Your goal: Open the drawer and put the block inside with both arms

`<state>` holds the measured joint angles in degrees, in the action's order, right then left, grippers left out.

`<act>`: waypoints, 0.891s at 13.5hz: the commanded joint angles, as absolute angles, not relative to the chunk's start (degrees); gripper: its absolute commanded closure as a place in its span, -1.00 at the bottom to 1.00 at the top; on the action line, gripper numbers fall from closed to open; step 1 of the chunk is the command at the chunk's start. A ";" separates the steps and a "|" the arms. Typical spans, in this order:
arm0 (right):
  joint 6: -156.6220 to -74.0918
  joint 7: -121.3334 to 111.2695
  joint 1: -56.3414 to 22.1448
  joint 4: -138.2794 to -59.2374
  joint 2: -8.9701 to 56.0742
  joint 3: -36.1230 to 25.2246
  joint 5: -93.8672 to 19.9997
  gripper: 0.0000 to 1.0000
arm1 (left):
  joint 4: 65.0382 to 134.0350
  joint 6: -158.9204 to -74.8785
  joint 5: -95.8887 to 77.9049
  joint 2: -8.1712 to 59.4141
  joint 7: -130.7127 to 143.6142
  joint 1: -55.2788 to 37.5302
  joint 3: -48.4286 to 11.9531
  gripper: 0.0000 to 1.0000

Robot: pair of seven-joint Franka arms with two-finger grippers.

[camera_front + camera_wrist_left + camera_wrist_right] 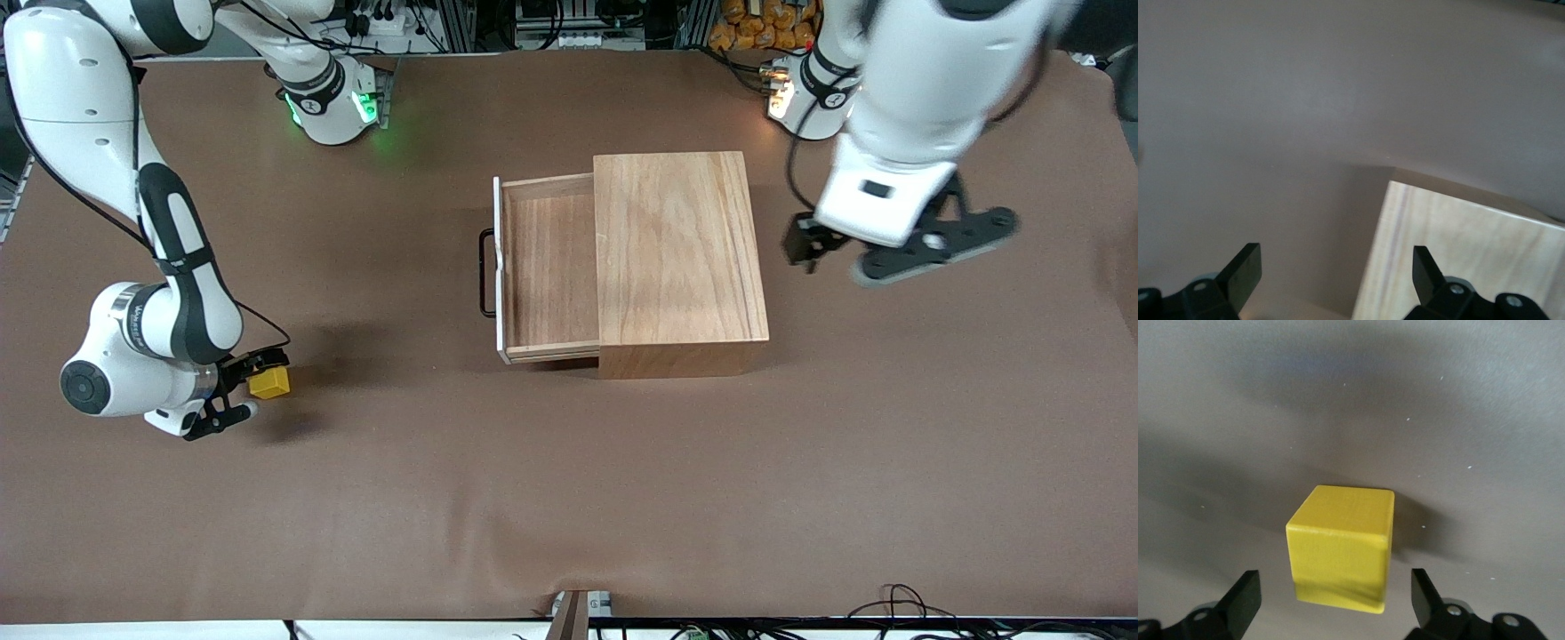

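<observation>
Grasping the small bright yellow cube (1340,547)

Right tool (238,388) wide open around it, holding nothing; close centred, squarely. Left tool (1337,280) open, empty, moving fast.

Brown table cover (569,498); orange-yellow packets (760,24), cables (898,604) off table edges.

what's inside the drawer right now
The open part of the drawer shows only bare wood. The rest lies under the wooden box, hidden. The block sits on the table.
</observation>
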<state>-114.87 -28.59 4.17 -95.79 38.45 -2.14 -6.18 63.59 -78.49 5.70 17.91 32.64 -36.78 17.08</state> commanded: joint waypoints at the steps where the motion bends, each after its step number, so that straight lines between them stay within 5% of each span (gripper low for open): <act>1: -115.49 -29.62 5.10 -96.33 37.97 -1.23 -8.09 0.14 | 68.80 -78.05 2.82 12.50 25.34 -29.74 16.17 -1.00; 3: -115.58 -29.62 5.01 -95.98 37.88 -1.14 -8.17 0.61 | 71.71 -78.13 1.59 9.41 19.89 -25.42 16.08 -1.00; 6: -115.58 -29.62 4.83 -95.71 37.62 -1.05 -8.17 0.64 | 76.88 -79.71 -1.82 6.51 14.26 -17.79 13.04 -1.00; 9: -114.44 -29.27 4.39 -94.40 34.91 0.34 -8.17 0.63 | 77.52 -79.89 -2.81 6.33 13.54 -2.59 -2.59 -1.00; 12: -108.93 -29.00 4.57 -92.91 31.65 4.46 -8.35 0.63 | 79.36 -80.59 -2.11 5.72 13.01 6.30 -10.79 -1.00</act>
